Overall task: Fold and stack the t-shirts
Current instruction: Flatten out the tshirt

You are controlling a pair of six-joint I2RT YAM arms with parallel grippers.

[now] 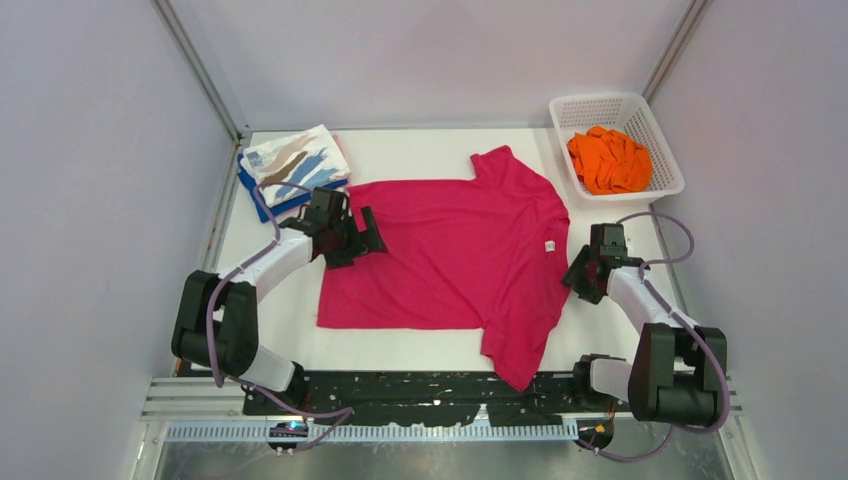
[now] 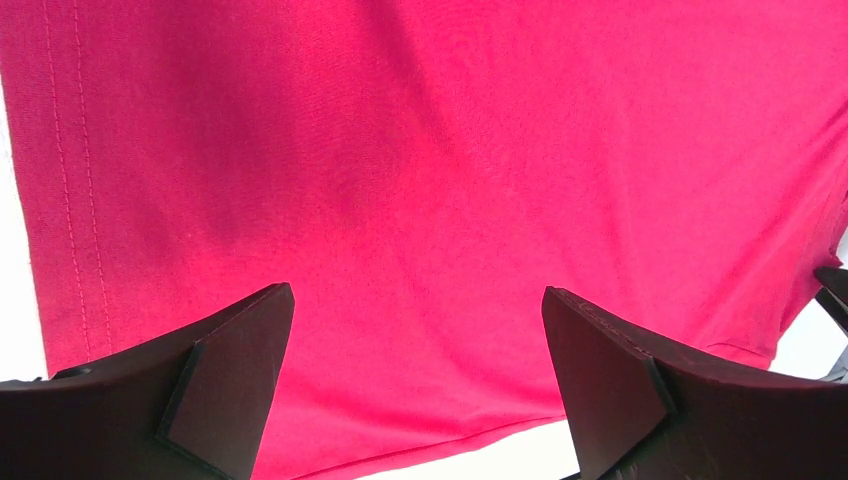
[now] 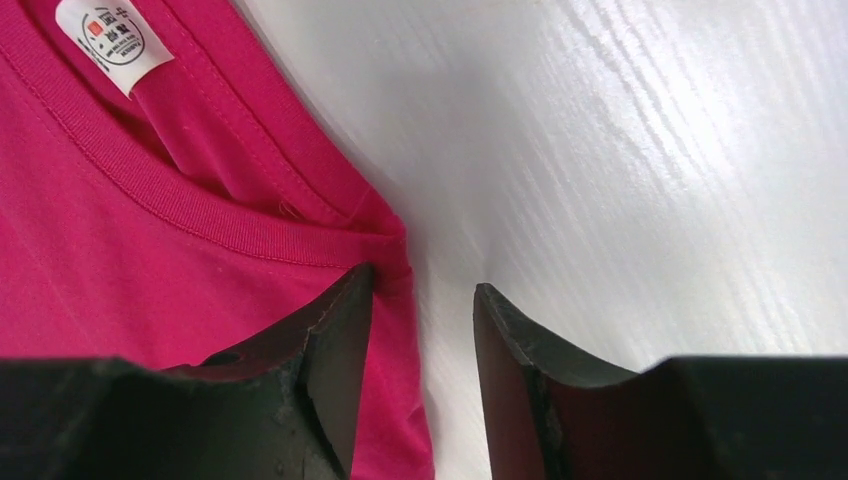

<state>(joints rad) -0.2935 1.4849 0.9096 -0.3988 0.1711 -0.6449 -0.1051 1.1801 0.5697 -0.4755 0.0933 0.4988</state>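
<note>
At far left a streaked white shirt [image 1: 295, 160] sits folded on a blue shirt [image 1: 262, 193]. The left gripper [image 1: 360, 245] hangs over the magenta shirt [image 1: 450, 250] near its hem, jaws wide apart. That shirt lies flat mid-table [image 1: 420, 150]. The right gripper [image 1: 578, 278] has its jaws slightly apart, straddling the shirt's edge by the collar [image 3: 200, 225]. At far right an orange shirt [image 1: 608, 160] lies in the basket [image 1: 600, 105].

I see a white, faintly wood-grained tabletop [image 1: 430, 150] closed in by plain pale lilac walls [image 1: 440, 60] behind it and on both sides. Silver metal frame posts [image 1: 200, 70] stand at its far corners. The light is soft and even.
</note>
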